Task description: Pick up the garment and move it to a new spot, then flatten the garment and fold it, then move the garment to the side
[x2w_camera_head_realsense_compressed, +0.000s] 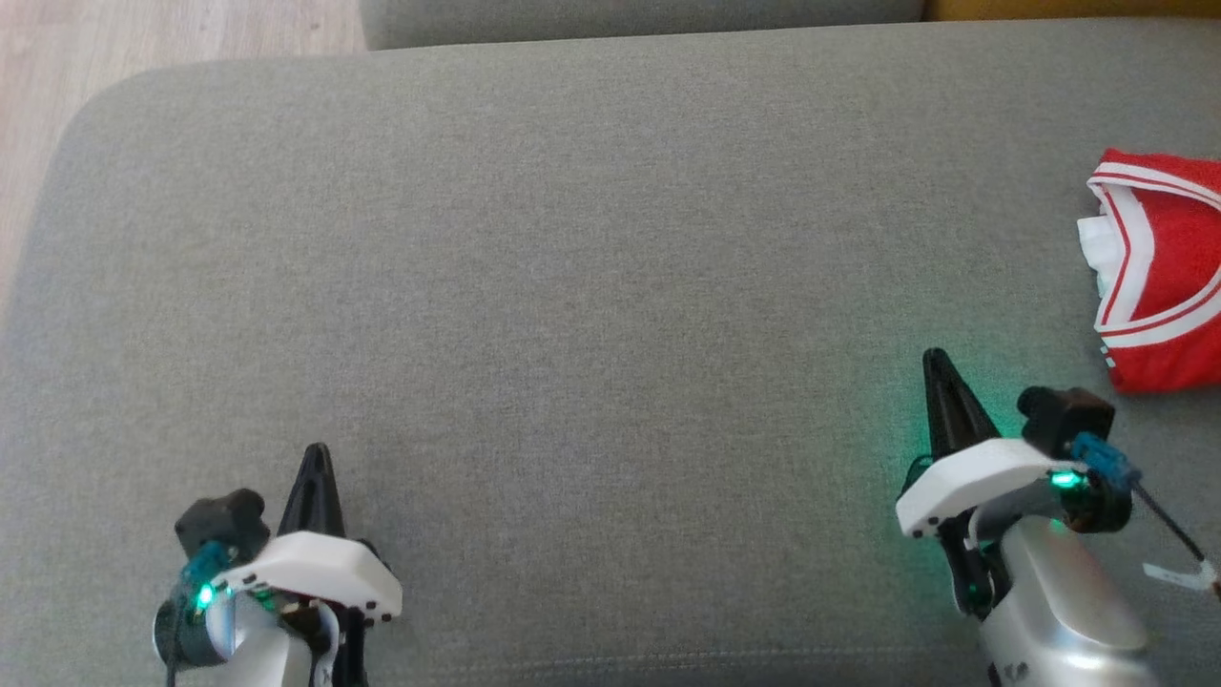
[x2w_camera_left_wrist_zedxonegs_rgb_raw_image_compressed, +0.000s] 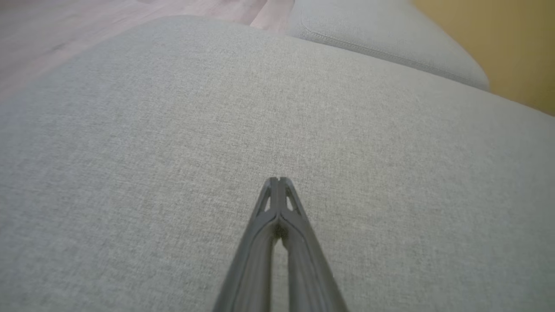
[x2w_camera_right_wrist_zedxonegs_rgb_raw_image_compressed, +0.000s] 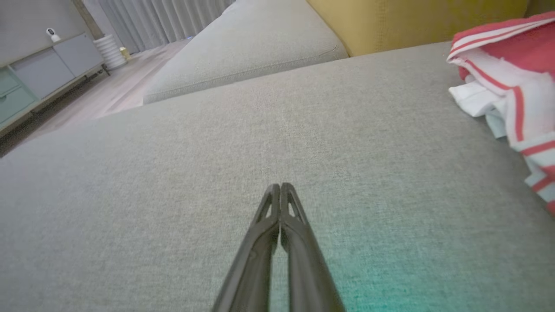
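Grey woven cushion [x2w_camera_head_realsense_compressed: 572, 286] spans the head view. Left gripper [x2w_camera_head_realsense_compressed: 316, 450] sits at lower left and right gripper [x2w_camera_head_realsense_compressed: 937, 357] at lower right, both pointing up the frame. Each finger pair reads as a single dark spike: jaws pressed together, nothing between them. A green lamp is lit on each wrist, with a green glow [x2w_camera_head_realsense_compressed: 887, 420] on the fabric beside the right one. Garment [x2w_camera_head_realsense_compressed: 1169, 277] lies on the cushion at the far right, up and right of the right gripper and apart from it. It is red cloth with white bands edged in red, folded into a compact stack, a white layer poking out on its left. Its right part is cut off by the frame. Pale wood floor [x2w_camera_head_realsense_compressed: 143, 57] at upper left, second grey cushion [x2w_camera_head_realsense_compressed: 620, 14] along the top.

Left wrist view: fingers closed tip to tip over bare cushion. Floor at top left, second cushion at top right, yellow upholstery [x2w_camera_left_wrist_zedxonegs_rgb_raw_image_compressed: 511, 43] behind it.

Right wrist view: fingers likewise closed, tips meeting, holding nothing. Garment at upper right, seen from low down so its layers show: red over striped trim, white fabric bulging leftward, cut by the right edge. This view adds room detail: grey-green cabinet [x2w_camera_right_wrist_zedxonegs_rgb_raw_image_compressed: 39, 73], curtain [x2w_camera_right_wrist_zedxonegs_rgb_raw_image_compressed: 164, 17], and a white ribbed object [x2w_camera_right_wrist_zedxonegs_rgb_raw_image_compressed: 109, 51] on the floor, too small to identify. Whether the fingertips touch the cushion cannot be told
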You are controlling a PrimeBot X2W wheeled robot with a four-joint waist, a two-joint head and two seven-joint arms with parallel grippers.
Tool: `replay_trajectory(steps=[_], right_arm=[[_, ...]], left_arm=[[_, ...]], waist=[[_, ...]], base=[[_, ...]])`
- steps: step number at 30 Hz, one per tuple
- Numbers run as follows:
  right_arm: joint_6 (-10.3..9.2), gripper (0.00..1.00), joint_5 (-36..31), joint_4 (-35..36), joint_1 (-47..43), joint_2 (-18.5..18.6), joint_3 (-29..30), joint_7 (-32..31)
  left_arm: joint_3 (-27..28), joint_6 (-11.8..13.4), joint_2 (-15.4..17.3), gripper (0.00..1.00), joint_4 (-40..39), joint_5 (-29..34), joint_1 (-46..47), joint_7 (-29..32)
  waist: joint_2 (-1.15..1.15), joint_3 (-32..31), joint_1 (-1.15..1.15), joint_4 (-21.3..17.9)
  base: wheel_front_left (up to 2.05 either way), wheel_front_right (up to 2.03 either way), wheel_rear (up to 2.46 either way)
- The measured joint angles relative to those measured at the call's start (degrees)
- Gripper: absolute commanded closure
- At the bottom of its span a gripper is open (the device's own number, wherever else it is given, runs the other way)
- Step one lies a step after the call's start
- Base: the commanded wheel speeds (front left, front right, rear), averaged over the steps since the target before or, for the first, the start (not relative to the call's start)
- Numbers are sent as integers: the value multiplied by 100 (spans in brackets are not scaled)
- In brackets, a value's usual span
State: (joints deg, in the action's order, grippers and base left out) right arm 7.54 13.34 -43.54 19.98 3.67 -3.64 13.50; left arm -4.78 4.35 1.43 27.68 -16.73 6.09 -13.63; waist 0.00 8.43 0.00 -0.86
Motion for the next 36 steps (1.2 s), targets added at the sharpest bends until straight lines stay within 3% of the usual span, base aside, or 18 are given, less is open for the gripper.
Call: replay_trajectory(steps=[36], right_arm=[[0,100,2271,803,-307,-8,294,-576]], left_arm=[[223,-341,2,100,-345,-2183,-2,560]], waist=[[0,-241,0,25]], base=[[0,0,0]])
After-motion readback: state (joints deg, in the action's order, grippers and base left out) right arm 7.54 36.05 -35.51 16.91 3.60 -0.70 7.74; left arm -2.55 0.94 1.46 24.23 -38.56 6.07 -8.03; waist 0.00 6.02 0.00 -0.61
